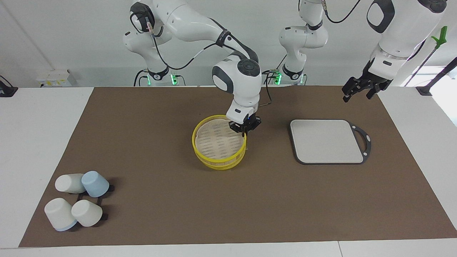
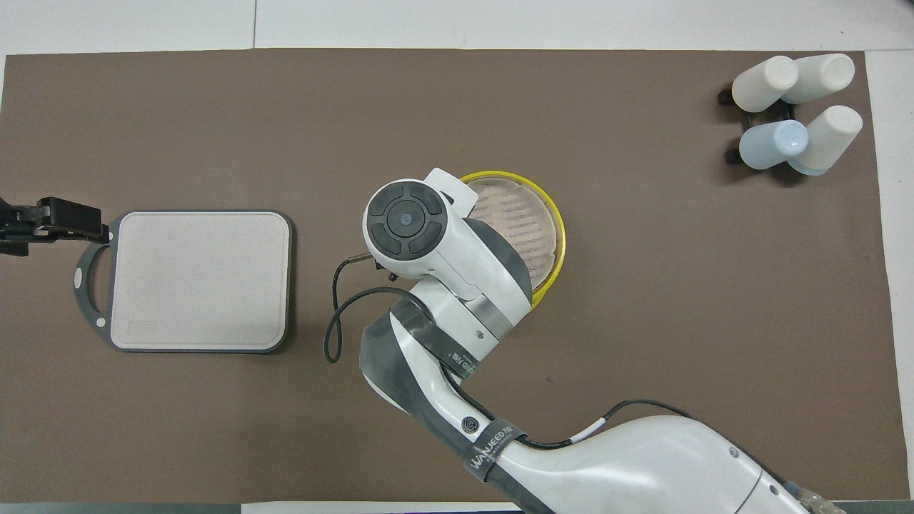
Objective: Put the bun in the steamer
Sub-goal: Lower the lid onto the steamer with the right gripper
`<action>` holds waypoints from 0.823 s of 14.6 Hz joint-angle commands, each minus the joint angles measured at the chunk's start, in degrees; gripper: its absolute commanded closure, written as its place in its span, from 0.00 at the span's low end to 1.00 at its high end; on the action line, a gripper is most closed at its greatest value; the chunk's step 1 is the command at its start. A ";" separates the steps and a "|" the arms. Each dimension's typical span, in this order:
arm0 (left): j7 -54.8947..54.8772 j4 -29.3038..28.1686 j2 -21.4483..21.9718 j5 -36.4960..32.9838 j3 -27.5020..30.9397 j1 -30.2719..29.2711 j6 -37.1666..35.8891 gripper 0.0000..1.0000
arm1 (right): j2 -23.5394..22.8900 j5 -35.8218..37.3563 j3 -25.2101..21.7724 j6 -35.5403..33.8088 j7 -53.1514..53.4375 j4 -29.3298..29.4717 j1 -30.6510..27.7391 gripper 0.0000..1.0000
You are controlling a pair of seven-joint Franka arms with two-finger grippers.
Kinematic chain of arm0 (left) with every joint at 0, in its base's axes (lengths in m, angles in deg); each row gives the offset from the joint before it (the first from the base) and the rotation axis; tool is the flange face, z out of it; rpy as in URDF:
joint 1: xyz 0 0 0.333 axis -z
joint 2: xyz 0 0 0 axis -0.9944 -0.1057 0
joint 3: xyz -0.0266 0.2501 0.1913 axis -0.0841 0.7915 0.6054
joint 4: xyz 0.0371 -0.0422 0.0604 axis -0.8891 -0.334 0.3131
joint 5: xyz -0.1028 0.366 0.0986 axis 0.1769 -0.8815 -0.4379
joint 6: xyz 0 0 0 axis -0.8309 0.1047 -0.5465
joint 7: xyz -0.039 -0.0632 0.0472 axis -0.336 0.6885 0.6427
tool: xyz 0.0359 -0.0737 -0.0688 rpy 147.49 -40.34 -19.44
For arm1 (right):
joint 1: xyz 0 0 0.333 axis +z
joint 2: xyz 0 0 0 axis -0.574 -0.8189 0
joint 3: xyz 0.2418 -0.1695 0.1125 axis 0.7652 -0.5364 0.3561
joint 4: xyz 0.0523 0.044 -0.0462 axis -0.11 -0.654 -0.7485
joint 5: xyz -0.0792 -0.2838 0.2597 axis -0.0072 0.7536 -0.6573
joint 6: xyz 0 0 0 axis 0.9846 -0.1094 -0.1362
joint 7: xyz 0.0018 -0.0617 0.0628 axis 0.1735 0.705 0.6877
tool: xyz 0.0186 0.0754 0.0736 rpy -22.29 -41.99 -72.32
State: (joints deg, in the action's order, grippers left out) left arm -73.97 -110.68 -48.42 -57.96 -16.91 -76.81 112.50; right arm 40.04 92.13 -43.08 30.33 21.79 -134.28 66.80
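The right gripper (image 1: pixel 245 131) is clenched on the rim of the steamer (image 1: pixel 214 144) at two o'clock in the facing view, mid-mat, with no bun visible anywhere, while the left gripper (image 1: pixel 351 93) waits, released, over the mat's edge.

R pincer (image 1: pixel 245 133) clamped, wrist bent down; L pincer (image 1: pixel 358 90) agape, raised.
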 commanded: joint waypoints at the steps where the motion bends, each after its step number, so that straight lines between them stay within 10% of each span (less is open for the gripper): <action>1: -2.01 -0.87 -0.10 -0.38 -1.76 -1.93 0.23 0.00 | 2.46 0.20 0.23 0.60 2.99 -2.92 0.74 1.00; 9: -1.92 2.82 -4.41 -0.38 -3.88 -4.22 0.33 0.00 | 3.60 0.20 0.23 2.35 3.44 -6.17 1.19 0.94; 12: -2.01 2.82 -3.19 -0.38 -4.50 -4.22 0.41 0.00 | 4.04 0.20 0.23 2.35 3.53 -6.70 1.19 0.63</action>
State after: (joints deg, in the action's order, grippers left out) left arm -75.07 -108.63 -52.06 -57.96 -20.42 -80.15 113.10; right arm 41.78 92.20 -43.05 31.91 23.53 -137.86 68.04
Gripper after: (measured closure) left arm 0.000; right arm 0.877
